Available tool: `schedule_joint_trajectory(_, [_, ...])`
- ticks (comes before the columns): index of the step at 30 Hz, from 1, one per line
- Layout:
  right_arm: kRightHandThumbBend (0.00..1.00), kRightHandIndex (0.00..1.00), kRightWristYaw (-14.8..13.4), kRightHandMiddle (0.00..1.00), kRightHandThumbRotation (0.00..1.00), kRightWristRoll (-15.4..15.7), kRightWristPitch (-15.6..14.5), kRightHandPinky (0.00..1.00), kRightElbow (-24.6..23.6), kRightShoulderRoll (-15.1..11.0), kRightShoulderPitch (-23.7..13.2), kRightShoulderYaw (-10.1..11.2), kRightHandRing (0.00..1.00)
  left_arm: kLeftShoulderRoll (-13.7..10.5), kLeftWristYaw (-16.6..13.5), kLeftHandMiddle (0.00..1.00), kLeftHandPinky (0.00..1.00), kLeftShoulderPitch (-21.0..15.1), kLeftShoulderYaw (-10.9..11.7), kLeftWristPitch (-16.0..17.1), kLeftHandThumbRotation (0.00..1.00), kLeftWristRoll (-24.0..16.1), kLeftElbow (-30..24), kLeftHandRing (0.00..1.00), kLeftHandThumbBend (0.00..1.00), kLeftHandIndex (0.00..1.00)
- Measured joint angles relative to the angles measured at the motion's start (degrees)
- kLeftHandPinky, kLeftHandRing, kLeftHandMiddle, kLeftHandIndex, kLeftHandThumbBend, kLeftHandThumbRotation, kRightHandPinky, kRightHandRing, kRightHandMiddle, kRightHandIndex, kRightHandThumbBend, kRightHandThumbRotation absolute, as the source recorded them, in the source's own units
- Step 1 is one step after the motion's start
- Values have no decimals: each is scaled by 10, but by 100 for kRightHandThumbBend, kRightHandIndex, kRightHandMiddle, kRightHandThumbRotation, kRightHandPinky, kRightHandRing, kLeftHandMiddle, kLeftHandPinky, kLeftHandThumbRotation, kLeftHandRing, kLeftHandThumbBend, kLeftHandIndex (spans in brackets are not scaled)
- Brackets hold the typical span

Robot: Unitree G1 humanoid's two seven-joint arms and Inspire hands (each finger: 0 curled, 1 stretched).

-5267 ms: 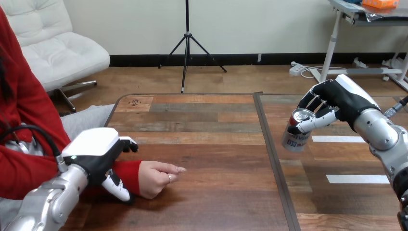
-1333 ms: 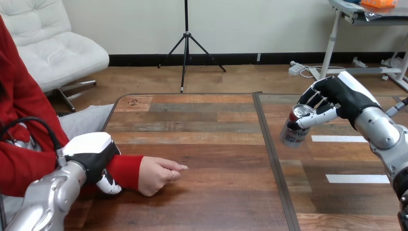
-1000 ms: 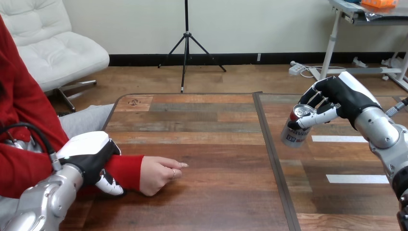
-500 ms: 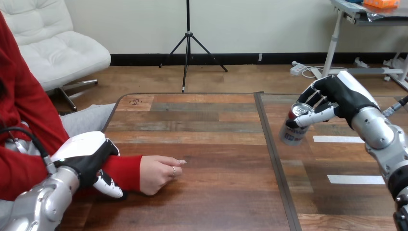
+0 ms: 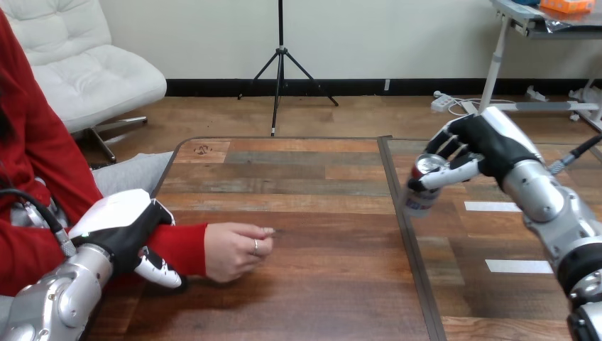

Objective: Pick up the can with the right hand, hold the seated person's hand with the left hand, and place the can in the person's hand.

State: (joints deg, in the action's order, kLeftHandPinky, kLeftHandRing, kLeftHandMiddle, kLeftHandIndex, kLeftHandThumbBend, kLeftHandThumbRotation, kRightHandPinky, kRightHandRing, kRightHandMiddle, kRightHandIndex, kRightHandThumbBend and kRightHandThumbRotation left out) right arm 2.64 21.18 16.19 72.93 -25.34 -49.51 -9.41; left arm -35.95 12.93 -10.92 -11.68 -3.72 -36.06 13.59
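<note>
My right hand (image 5: 474,144) is shut on a silver can (image 5: 421,186) with a red rim, holding it tilted in the air above the seam between the two tabletops. The person's hand (image 5: 236,250) is held just above the table at the lower left, loosely closed, knuckles up. My left hand (image 5: 126,233) sits over the red sleeve at the person's wrist (image 5: 177,249), its thumb and fingers curled round it. The can is well to the right of the person's hand.
The wooden table (image 5: 305,192) has a dark seam (image 5: 405,234) down its right part. White tape strips (image 5: 518,266) lie on the right tabletop. The person's torso in red is at the left edge.
My right hand has carried the can a little to the left, toward the table's seam. The person's hand has lifted slightly. My left hand stays at the wrist.
</note>
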Motion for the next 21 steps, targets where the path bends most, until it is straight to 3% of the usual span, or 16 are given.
schedule_joint_trajectory(21, [79,47,0,46,0,7,0,36,0,23,0,-6,42,1,-1,30,17,2,12,5,0,17,-21,23,74,32])
